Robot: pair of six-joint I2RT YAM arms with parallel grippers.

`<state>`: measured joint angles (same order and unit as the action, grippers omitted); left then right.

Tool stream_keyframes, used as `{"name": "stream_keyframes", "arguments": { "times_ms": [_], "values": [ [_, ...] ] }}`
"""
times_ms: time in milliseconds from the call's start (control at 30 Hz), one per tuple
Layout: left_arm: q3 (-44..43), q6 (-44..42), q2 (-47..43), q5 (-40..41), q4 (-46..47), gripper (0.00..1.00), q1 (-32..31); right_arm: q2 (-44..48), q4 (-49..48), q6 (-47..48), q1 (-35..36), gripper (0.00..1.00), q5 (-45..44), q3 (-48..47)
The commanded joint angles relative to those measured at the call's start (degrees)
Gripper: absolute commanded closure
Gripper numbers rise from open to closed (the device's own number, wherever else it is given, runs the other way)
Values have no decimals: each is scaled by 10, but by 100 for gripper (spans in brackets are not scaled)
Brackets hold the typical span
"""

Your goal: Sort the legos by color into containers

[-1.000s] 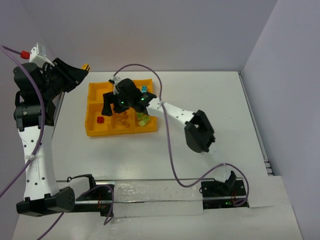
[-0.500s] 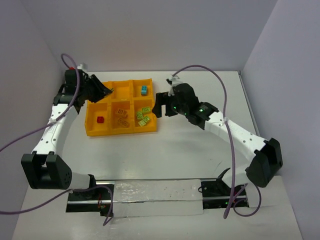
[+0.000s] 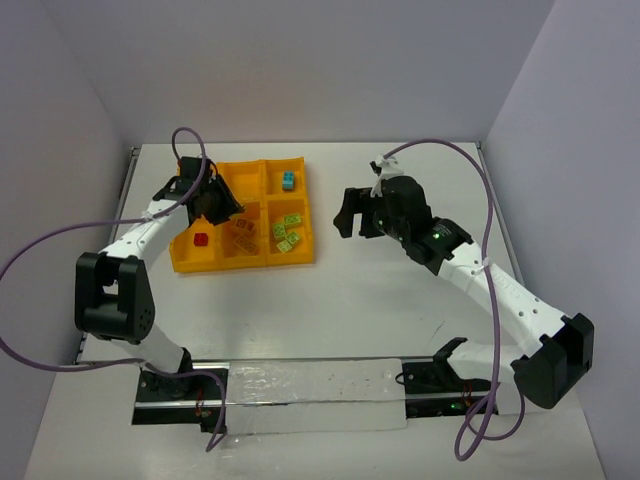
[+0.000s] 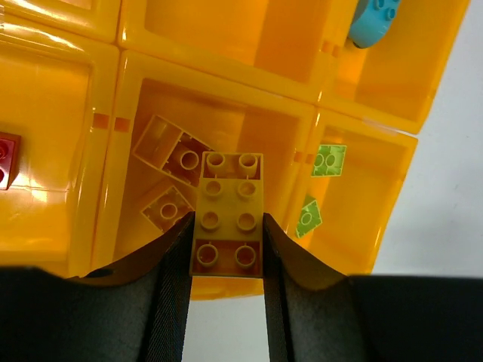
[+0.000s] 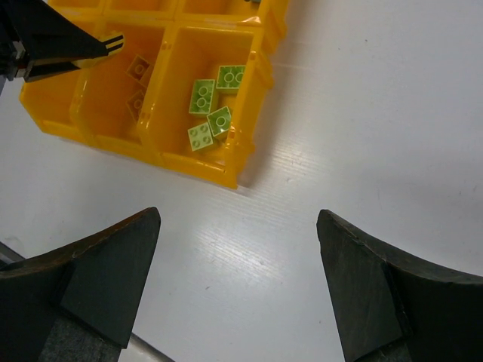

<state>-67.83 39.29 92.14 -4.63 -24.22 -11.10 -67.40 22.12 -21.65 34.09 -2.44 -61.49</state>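
Sorting nearly done: the left end effector (image 4: pixel 226 226) grips a yellow brick (image 4: pixel 226 215) by its long sides above the far edge of the tray's (image 3: pixel 245 265) middle near compartment, where two yellow bricks (image 4: pixel 170 143) already lie. Its studs face the wrist camera, and its long axis runs out along the fingers. Green bricks (image 5: pixel 211 105), a red one (image 3: pixel 200 240) and a blue one (image 3: pixel 288 181) sit in separate compartments (seemingly only this drop remains). The right end effector (image 5: pixel 238 219) hangs wide open and empty over the desk (image 5: pixel 362 113).

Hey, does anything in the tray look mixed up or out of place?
Nothing stands out. In the tray, the red brick, blue brick, green bricks and yellow bricks each occupy their own compartment, and the left gripper holds another yellow brick above the yellow ones.
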Motion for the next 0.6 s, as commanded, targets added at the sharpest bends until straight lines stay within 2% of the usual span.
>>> {"name": "stream_keyframes", "arguments": {
  "times_ms": [0,33,67,200,333,433,567],
  "values": [
    [-10,4,9,29,36,50,-7,15,-1,-3,-4,8,-7,5],
    [-11,3,11,33,35,36,-8,15,-3,-3,-4,8,-6,6],
    [-12,3,12,36,34,28,-9,15,-4,-3,-4,8,-5,7],
    [-19,-1,15,43,26,11,-10,11,-4,-4,-4,8,-3,8],
    [-31,-3,-2,43,13,10,-13,14,-1,-3,-4,7,-3,8],
    [-50,-5,-35,54,-3,10,-17,14,10,3,-5,3,-17,-3],
    [-80,-17,-82,76,-31,10,-19,28,11,-6,-4,0,-84,2]
  ]
}}
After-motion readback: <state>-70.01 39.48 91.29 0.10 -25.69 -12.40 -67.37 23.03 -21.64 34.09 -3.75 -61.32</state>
